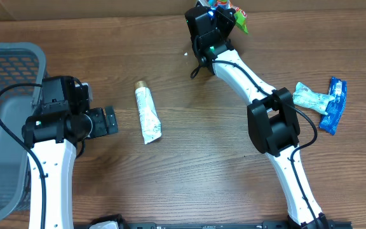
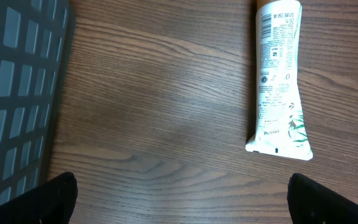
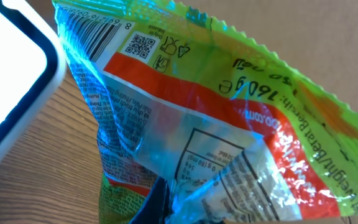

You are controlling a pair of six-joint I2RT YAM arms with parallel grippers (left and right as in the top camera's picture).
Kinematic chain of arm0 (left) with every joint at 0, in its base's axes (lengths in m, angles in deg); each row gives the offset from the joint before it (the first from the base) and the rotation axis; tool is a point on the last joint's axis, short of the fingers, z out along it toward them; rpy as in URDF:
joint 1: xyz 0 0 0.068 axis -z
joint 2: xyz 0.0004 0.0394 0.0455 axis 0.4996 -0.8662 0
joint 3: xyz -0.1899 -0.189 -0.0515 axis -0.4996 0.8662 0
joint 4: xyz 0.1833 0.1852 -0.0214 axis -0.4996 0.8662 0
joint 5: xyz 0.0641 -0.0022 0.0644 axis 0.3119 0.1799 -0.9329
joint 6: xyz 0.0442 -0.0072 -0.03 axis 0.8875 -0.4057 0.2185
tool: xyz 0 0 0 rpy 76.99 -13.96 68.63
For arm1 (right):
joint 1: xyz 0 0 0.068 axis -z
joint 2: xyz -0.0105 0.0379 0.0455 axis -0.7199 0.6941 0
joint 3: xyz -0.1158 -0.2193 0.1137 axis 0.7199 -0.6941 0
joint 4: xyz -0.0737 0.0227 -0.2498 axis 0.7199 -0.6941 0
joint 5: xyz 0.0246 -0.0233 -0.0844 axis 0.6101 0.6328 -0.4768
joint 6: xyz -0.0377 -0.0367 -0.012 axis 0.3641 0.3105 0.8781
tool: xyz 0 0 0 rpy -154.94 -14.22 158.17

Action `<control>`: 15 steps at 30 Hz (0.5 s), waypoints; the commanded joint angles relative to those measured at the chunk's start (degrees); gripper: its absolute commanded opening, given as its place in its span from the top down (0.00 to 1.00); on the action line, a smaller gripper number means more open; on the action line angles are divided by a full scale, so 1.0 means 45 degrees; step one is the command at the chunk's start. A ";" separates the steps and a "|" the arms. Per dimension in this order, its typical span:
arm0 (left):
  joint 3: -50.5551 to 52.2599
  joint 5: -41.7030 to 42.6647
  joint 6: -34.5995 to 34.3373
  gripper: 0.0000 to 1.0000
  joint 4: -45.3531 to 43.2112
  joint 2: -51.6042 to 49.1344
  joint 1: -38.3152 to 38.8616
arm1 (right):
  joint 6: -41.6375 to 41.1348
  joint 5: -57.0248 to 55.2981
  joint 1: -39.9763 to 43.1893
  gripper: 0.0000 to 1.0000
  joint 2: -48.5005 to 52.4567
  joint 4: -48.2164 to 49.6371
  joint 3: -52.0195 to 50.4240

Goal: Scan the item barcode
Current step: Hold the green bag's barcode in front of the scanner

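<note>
Right hand (image 1: 229,15) pinches green packet (image 3: 216,124); wrist view alone shows barcode (image 3: 95,37).

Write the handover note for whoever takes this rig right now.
Left gripper: open, empty, next to the white tube lying on the table.
Right gripper: shut on the green snack bag at the table's far edge. The bag's barcode is close to a white, dark-edged device, possibly the scanner.
Also on the table: a white packet and a blue packet on the right, and a grey basket on the left.
Done: bag picked up and brought to the device.
Left: confirm the scan; the pictures do not show whether it registered.
</note>
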 commanded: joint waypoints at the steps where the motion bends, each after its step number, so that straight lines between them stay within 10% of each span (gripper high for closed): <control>1: -0.0010 0.0126 0.0238 0.00 0.0000 0.0029 0.0015 | -0.0005 -0.0797 -0.0243 0.96 -0.0151 -0.0039 0.0063; 15: -0.0010 0.0126 0.0238 0.00 0.0000 0.0029 0.0015 | -0.1885 -0.1005 -0.0801 0.96 -0.1297 -0.1185 0.0063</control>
